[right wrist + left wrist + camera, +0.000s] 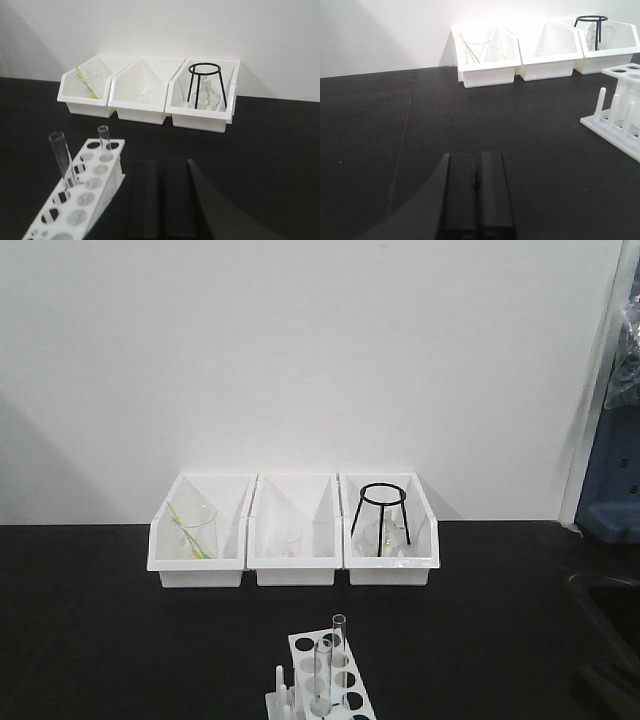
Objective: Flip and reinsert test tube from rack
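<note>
Worktop (100, 620): black and matte, running back to a white wall.
Rack (345, 680): white plastic, at the 6 o'clock edge of the front view; its top plate of round holes runs toward 12 o'clock, with short upright pegs at its near-left end. In the right wrist view it sits at 8 o'clock; in the left wrist view only its pegged end shows, at 3 o'clock.
Test tube (62, 157): clear glass, upright in a rack hole with the open rim on top — the nearer and taller-looking of the two in the right wrist view.
Second tube (105, 141): the same kind, upright in a hole toward the far end of the rack, apart from the first.
Bins (295, 530): three white ones side by side against the wall, at 12 o'clock from the rack and well apart from it.
Left bin: a clear beaker (192, 530) with a yellow-green stick leaning in it.
Middle bin: a small clear glass vessel, faint.
Right bin: a black wire tripod stand (381, 515) over a clear flask.
Left hand (477, 200): two black fingers pressed together, nothing between them — above bare worktop, the rack off at its 2 o'clock.
Right hand (161, 200): fingers pressed together, empty, well off to the rack's right.
</note>
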Tool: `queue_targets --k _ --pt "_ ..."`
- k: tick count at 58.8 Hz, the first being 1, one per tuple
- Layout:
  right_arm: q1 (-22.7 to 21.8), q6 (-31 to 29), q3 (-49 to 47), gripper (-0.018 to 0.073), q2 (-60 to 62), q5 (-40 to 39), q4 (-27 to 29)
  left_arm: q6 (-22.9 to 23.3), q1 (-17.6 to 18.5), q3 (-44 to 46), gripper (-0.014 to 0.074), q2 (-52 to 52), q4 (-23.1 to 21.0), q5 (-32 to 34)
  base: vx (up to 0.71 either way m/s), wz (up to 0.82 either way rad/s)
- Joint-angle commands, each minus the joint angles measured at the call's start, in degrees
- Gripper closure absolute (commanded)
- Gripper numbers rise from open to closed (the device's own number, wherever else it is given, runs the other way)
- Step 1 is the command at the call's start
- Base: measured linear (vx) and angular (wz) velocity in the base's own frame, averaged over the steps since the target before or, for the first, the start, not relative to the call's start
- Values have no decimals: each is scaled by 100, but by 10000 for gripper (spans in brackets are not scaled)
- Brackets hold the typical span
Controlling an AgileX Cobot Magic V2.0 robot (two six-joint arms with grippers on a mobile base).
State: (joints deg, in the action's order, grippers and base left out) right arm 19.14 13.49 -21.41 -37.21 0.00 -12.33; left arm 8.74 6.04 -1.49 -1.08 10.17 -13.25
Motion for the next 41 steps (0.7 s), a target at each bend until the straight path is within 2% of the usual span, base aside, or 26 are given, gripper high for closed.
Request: queue_targets --k 1,10,19,31,41 --pt "-348 -432 471 570 557 -786 204 50 1 23 602 -46 -27 457 0 0" --pt "-1295 -427 1548 570 1696 -832 301 50 1 23 602 -46 -27 457 0 0" --pt "-1786 -422 2166 570 2799 -783 293 50 1 23 602 -46 -27 457 0 0" --pt "-1905 -422 2330 570 3869 -494 263 50 1 23 602 -46 -27 457 0 0" --pt "-1905 -422 2330 570 3838 -511 263 50 1 23 602 -46 -27 457 0 0"
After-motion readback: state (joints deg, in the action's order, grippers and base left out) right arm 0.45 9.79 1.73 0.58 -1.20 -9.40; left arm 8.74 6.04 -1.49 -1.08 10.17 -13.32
